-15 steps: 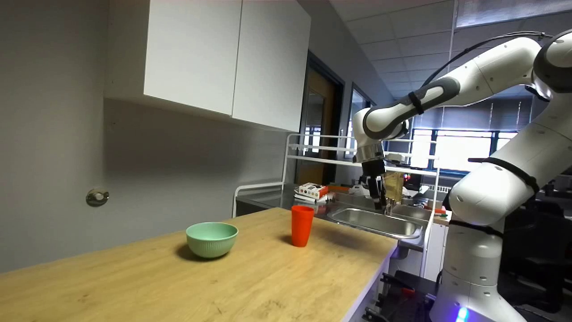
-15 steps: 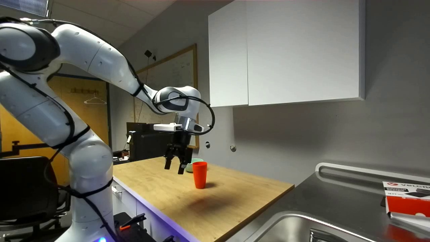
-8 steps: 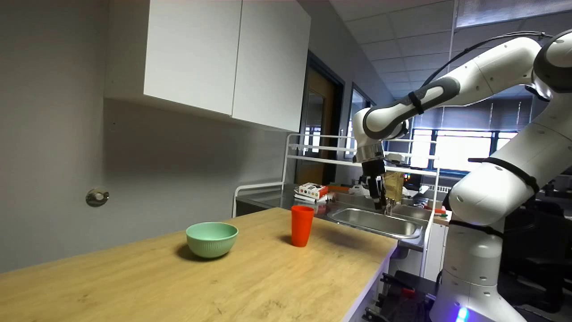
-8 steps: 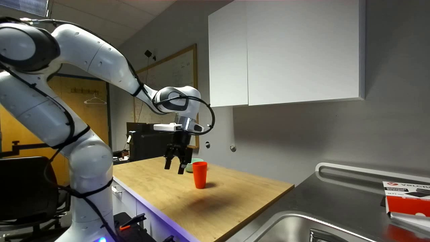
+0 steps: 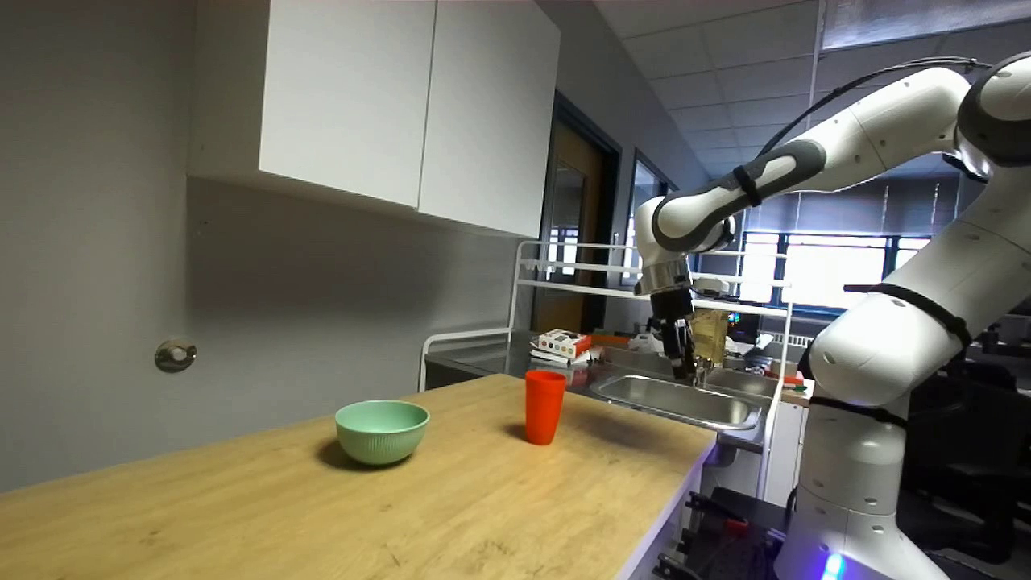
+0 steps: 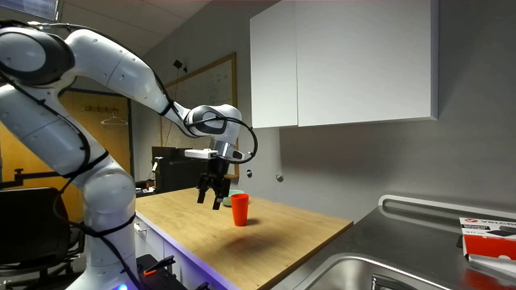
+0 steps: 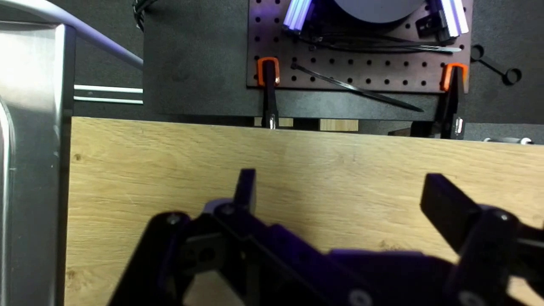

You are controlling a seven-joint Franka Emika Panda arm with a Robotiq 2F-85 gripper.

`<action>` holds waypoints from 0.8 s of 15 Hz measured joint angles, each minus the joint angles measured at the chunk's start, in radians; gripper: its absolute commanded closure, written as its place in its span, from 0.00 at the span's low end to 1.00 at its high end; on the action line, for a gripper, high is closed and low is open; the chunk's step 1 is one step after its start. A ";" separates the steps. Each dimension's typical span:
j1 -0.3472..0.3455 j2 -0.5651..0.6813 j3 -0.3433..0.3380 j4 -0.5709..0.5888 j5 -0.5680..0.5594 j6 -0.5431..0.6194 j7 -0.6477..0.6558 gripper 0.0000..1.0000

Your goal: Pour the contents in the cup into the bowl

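Observation:
The red-orange cup (image 5: 545, 409) stands upright on the wooden counter. It also shows in an exterior view (image 6: 240, 211). Its contents are hidden. The pale green bowl (image 5: 381, 439) stands upright on the counter, apart from the cup. In an exterior view the bowl (image 6: 226, 201) is partly hidden behind the cup and gripper. My gripper (image 6: 208, 202) points down above the counter, apart from the cup and higher than its base. It also shows in an exterior view (image 5: 683, 370). In the wrist view the gripper's fingers (image 7: 340, 191) are wide apart with only counter between them. Cup and bowl are outside the wrist view.
A white wall cabinet (image 5: 346, 105) hangs above the wooden counter (image 5: 483, 515). A steel sink (image 5: 685, 400) and a white rack (image 5: 515, 298) adjoin the counter, with a red-and-white box (image 6: 489, 239) nearby. Black-orange clamps (image 7: 268, 78) sit by the counter's edge at the robot's base.
The arm and gripper have shifted only very slightly. The cup and bowl have not moved.

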 measured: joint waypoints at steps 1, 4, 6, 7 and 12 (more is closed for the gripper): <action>0.001 0.004 0.002 0.000 0.013 0.007 0.011 0.00; 0.011 0.019 0.016 0.003 0.062 0.052 0.070 0.00; 0.017 0.030 0.034 0.007 0.096 0.093 0.115 0.00; 0.022 0.036 0.044 0.010 0.111 0.115 0.141 0.00; 0.036 0.081 0.100 0.045 0.167 0.232 0.275 0.00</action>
